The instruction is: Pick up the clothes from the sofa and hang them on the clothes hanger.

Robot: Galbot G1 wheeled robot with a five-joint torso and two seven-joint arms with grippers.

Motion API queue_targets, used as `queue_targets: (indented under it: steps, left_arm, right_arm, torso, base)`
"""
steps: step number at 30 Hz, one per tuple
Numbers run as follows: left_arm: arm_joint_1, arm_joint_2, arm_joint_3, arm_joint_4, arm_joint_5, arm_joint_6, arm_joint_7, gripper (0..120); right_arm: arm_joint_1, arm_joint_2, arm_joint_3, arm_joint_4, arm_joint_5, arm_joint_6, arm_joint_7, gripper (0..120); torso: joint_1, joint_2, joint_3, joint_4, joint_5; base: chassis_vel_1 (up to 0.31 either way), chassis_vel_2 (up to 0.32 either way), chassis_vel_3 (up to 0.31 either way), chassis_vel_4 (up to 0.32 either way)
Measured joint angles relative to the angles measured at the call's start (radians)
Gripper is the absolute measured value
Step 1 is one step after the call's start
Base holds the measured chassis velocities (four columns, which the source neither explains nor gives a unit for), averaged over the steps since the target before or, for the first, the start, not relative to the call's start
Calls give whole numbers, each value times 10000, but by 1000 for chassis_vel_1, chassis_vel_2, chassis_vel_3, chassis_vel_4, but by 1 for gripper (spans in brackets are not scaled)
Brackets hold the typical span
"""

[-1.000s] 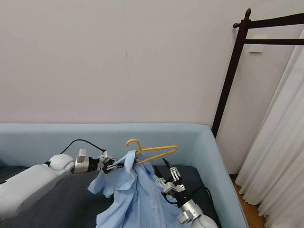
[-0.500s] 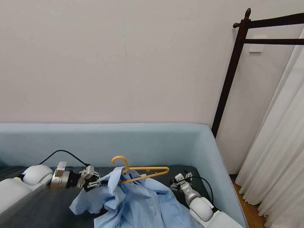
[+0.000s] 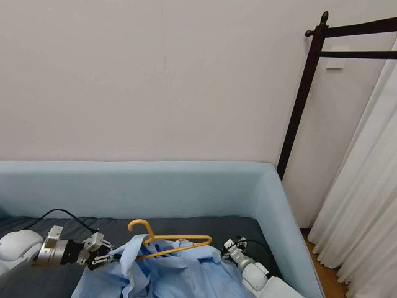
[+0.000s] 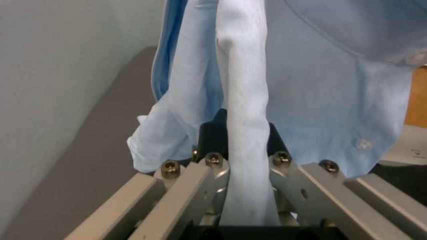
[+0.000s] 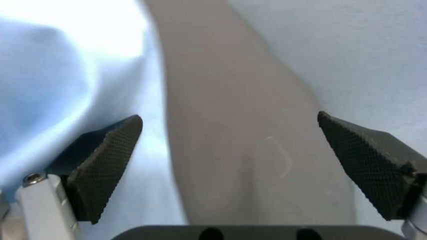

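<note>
Head view is taken from high in front of the sofa [image 3: 186, 189], faced forward and slightly down; most of the frame is given to the wall [image 3: 155, 81]. Left wrist view is mounted just behind the left gripper [image 4: 245, 155], aimed along its fingers, very near the shirt [image 4: 320, 90]. Right wrist view is set behind the right gripper [image 5: 237, 165], pointed at the sofa at close range. Shirt and sofa are shared by head and left wrist views.

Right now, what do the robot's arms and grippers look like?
The left arm and right arm have white shells, silver wrists and thin black cables. The left gripper is silver bars with hex bolts; the right gripper has black dimpled pads on its fingers.
</note>
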Motion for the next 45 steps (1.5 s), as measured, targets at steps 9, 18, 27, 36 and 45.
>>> queue_targets:
  steps: [9,18,27,36,45]
  left_arm:
    - [-45,-121,53,30,-7,50,-93,1]
    - [-185,-136,116,-57,-26,124,-147,1]
    - [-230,-159,151,-115,-36,162,-186,1]
    - [-249,-234,148,-110,-37,162,-264,1]
    - [-343,-292,73,123,-42,63,-306,1]
  right_arm:
    - [-472,52,9,-43,-219,212,-145,100]
    - [-430,-148,-49,134,524,-341,-917,82]
    - [-420,-121,9,169,1743,-1247,-1495,47]
    - [-392,-73,31,74,1909,-1487,-1459,15]
    - [-383,-471,618,1089,2606,-1815,-867,0]
  torso:
    - [0,0,0,1,0]
    - [0,1,-1,0,0]
    - [-1,1,-2,3,2]
    - [0,0,1,2,2]
    - [2,-3,5,-5,-1]
  base:
    - [0,0,0,0]
    - [0,0,0,0]
    - [0,0,0,0]
    - [0,0,0,0]
    - [0,0,0,0]
